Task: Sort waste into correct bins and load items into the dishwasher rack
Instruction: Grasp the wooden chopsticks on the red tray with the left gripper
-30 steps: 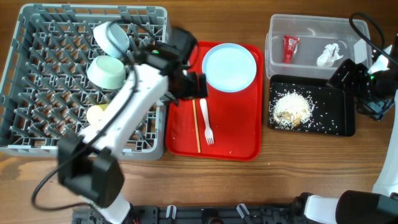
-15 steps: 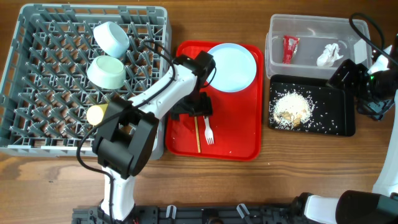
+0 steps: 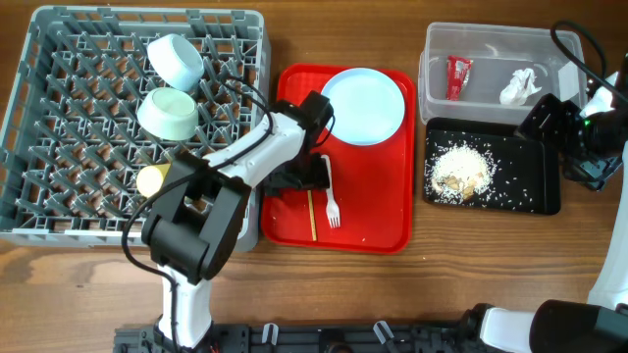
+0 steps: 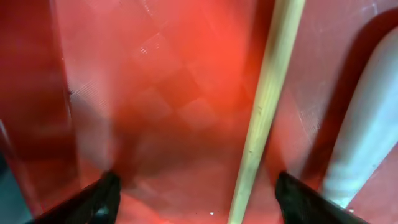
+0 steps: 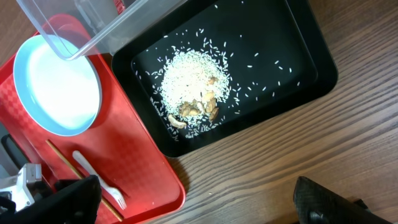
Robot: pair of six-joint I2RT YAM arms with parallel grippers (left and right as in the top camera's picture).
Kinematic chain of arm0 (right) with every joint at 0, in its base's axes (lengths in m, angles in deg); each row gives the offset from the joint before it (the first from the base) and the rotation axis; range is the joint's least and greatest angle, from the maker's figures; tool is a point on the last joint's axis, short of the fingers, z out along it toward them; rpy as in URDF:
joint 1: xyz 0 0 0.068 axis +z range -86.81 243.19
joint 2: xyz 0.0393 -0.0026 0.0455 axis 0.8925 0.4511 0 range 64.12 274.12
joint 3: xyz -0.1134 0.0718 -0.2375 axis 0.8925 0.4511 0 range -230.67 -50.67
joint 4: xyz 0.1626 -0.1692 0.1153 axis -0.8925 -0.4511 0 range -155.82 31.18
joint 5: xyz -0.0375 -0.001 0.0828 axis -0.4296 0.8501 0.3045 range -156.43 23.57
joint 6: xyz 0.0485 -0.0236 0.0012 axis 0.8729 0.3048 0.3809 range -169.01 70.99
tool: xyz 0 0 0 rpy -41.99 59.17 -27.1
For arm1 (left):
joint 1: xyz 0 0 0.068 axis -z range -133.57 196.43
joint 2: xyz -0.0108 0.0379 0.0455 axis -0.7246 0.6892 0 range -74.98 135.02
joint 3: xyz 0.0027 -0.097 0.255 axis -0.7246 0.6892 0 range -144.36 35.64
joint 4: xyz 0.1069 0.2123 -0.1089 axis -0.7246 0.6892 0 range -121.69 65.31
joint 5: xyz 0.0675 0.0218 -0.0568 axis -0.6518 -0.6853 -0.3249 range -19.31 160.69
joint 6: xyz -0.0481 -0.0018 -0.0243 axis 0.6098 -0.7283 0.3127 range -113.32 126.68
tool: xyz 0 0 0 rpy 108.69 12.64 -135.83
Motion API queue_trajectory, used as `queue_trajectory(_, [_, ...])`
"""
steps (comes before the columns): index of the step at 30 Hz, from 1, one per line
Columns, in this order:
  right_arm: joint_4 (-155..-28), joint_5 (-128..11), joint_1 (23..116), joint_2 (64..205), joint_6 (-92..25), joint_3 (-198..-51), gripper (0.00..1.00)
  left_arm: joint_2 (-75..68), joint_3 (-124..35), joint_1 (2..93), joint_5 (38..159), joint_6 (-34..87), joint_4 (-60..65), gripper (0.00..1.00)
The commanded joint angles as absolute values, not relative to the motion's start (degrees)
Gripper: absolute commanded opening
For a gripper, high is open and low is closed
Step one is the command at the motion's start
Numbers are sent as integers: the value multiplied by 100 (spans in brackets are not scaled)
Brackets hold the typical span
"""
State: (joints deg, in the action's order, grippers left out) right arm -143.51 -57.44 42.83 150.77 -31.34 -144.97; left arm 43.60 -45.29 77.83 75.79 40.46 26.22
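My left gripper [image 3: 306,177] [image 4: 199,190] is open and low over the red tray. The thin wooden chopsticks [image 3: 312,214] [image 4: 268,106] lie between its fingers, nearer the right one. The white fork [image 3: 332,198] [image 4: 367,134] lies just to their right. The pale blue plate [image 3: 363,105] [image 5: 56,87] sits at the tray's far end. Two pale bowls [image 3: 177,59] [image 3: 167,113] and the yellow-green cup [image 3: 152,179] are in the grey rack [image 3: 59,127]. The red wrapper [image 3: 458,75] and tissue [image 3: 520,86] are in the clear tub [image 3: 491,39]. Food scraps [image 3: 459,174] [image 5: 196,81] lie on the black tray [image 3: 530,201]. My right gripper [image 3: 569,132] [image 5: 202,199] is open and empty above the black tray.
The red serving tray [image 3: 373,221] [image 5: 143,168] lies between the rack and the black tray [image 5: 292,56]. Loose rice grains are scattered over the black tray. The left arm reaches across the rack's right edge. The tub's corner shows in the right wrist view [image 5: 106,18].
My left gripper has dropped close over the chopsticks. The right arm has not moved.
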Motion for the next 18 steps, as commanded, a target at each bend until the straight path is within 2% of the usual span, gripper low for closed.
queue_trajectory(1, [-14357,-5667,4265,14961,-3247,-14591,100,4526,-4297,7812,7466,4063,2460,56])
queue_trajectory(5, [-14357,-5667,4265,14961,-3247,-14591,100,4526,-4297,7820,7468,4063,2395,40])
queue_trajectory(6, [-14357,-5667,4265,14961,-3247,-14591,100,4526,-4297,7820,7466,4061,2395,27])
queue_trajectory(9, [-14359,-5669,4265,14961,-3247,-14591,100,4526,-4297,7820,7466,4061,2377,7])
queue_trajectory(10, [-14359,-5669,4265,14961,-3247,-14591,99,4526,-4297,7820,7466,4061,2375,4])
queue_trajectory(18, [-14364,-5667,4265,14961,-3250,-14591,100,4408,-4477,7807,7464,4028,2515,4])
